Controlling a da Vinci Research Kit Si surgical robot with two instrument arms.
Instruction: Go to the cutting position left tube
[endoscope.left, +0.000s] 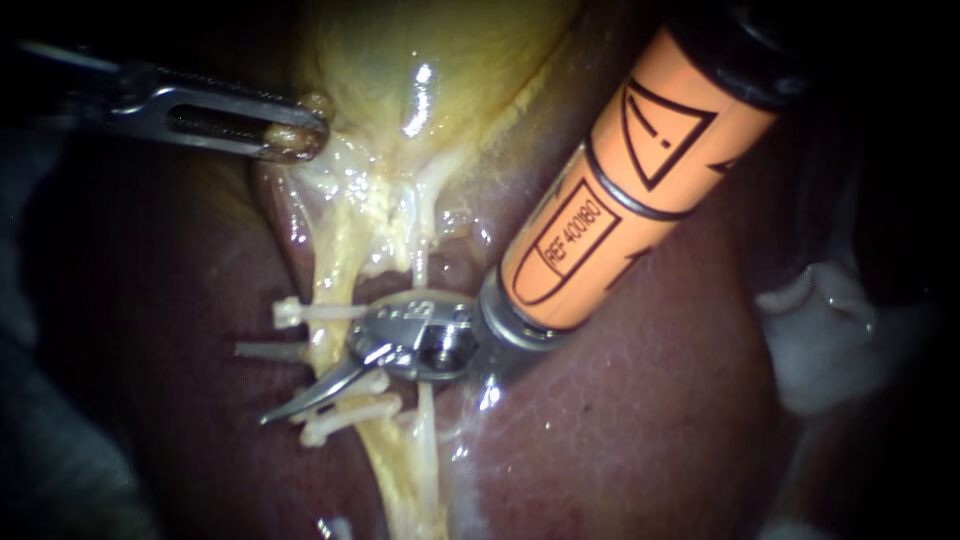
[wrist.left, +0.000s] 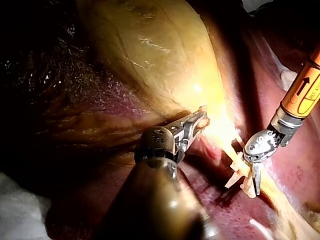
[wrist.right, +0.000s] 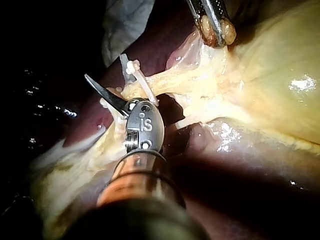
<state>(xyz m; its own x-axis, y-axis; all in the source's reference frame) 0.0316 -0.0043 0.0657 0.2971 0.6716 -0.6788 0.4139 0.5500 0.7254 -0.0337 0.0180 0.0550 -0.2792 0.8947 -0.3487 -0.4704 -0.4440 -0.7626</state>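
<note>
**Right instrument**: the orange shaft enters from the upper right. The hand ends in curved blades. Two blades show, spread apart, so the hand is open. The blades lie on either side of the left tube, between the white clips, with the lower clips just beside them.

**Left instrument**: a slotted metal hand, closed on a nub of yellowish tissue at the neck of the gallbladder. It is well apart from the clips.

**Left tube**: a yellow strand running from the gallbladder's neck over the liver. It is clipped above and below the blades.

**Thinner pale tube**: lies beside the left tube and passes under the right instrument's wrist.

**White wad**: rests on the liver, beyond the orange shaft.
</note>
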